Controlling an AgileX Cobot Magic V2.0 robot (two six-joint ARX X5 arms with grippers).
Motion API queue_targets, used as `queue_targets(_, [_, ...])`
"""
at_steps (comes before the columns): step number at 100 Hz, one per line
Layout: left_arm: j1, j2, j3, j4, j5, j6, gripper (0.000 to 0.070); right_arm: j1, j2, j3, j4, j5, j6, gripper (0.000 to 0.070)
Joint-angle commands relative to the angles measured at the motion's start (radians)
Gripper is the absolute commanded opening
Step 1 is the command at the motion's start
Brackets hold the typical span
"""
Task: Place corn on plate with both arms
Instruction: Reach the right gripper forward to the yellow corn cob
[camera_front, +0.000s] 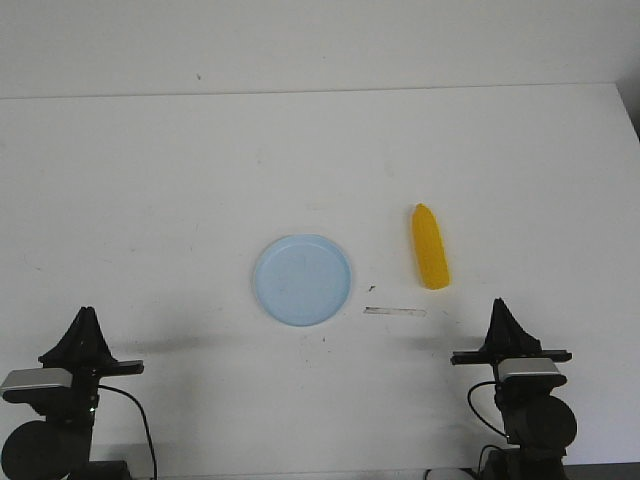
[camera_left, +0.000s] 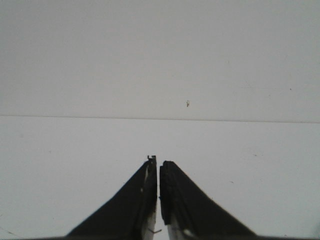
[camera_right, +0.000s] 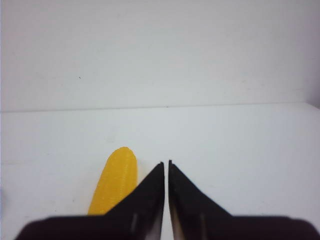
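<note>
The pale blue plate (camera_front: 302, 280) lies flat and empty at the table's middle. The yellow corn (camera_front: 430, 246) lies on the table to the plate's right, its tapered end pointing away from me. It also shows in the right wrist view (camera_right: 114, 181), partly behind one finger. My left gripper (camera_front: 85, 312) is shut and empty near the front left edge; in the left wrist view (camera_left: 158, 161) it sees only bare table. My right gripper (camera_front: 499, 303) is shut and empty near the front right, a little nearer me than the corn and to its right; its tips show in the right wrist view (camera_right: 166, 162).
A short thin grey strip (camera_front: 395, 311) and a tiny dark speck (camera_front: 371, 287) lie on the white table (camera_front: 150, 200) between plate and corn. The table's far edge meets a white wall (camera_front: 300, 40).
</note>
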Motion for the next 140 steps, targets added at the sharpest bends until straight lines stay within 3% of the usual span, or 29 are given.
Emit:
queue_targets(1, [0.000,-0.002,0.011,0.013,-0.004,-0.001,0.0001,0.002,0.002,-0.002,0.013,-0.001,-0.004,0.0013])
queue_targets(49, [0.000,-0.002,0.011,0.013,-0.004,-0.001,0.0001,0.002,0.002,-0.002,0.034,0.000,-0.005,0.0013])
queue_targets(71, [0.000,-0.002,0.011,0.013,-0.004,-0.001,0.0001,0.000,0.002,0.020,0.073,0.069,0.003,0.0009])
queue_targets(109, [0.000,-0.002,0.011,0.013,-0.004,-0.001,0.0001,0.000,0.213,0.315,-0.275,0.097,-0.008,0.0008])
queue_targets(140, [0.000,-0.002,0.011,0.013,-0.004,-0.001,0.0001,0.001,0.627,0.557,-0.344,0.110,-0.007,0.0008])
